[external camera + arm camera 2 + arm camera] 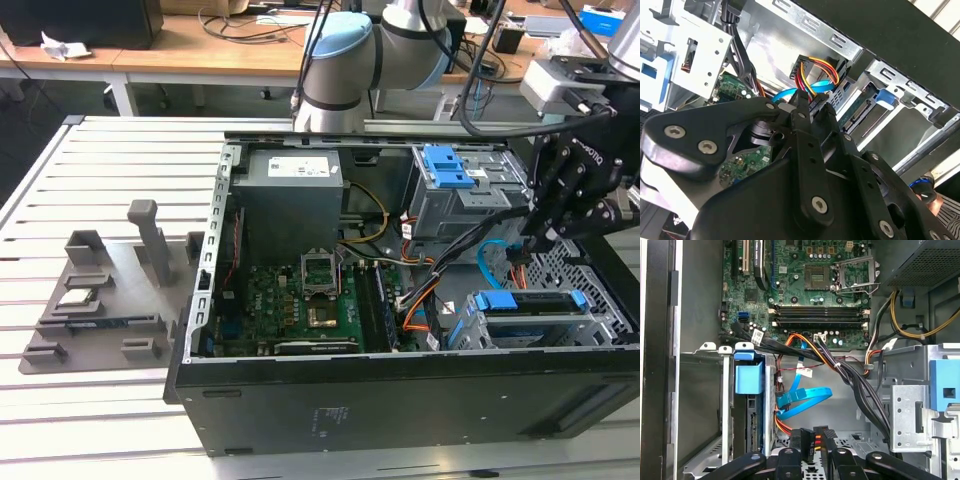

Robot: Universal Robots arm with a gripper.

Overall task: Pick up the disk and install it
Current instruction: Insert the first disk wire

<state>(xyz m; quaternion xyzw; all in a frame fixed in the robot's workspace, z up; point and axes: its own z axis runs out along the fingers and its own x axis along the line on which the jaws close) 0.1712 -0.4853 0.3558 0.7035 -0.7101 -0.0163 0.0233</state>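
Claw: the claw is clenched on a black power connector, its dark fingers pressing either side of the plug; in the second wrist view the claw tapers to the same plug, which trails red, yellow and orange wires.
Claw position: in the exterior view the claw hangs inside the open computer case, at the case's end toward the exterior view's right, between the two drive cages.
Disk: the disk already sits in the lower drive cage, on edge, its blue caddy tab at the cage mouth; in the exterior view the disk lies just beside the claw, and in the second wrist view the disk shows its connector edge close to the held plug.
Blue data cable: a flat blue cable loops between the disk and the claw.
Upper cage: a grey drive cage with a blue latch stands near the case's far corner.
Motherboard: a green motherboard covers the case floor, beside a grey power supply.
Desk: the case lies on a slatted desk; a grey parts tray with a small square chip rests near the desk's edge at the exterior view's left.
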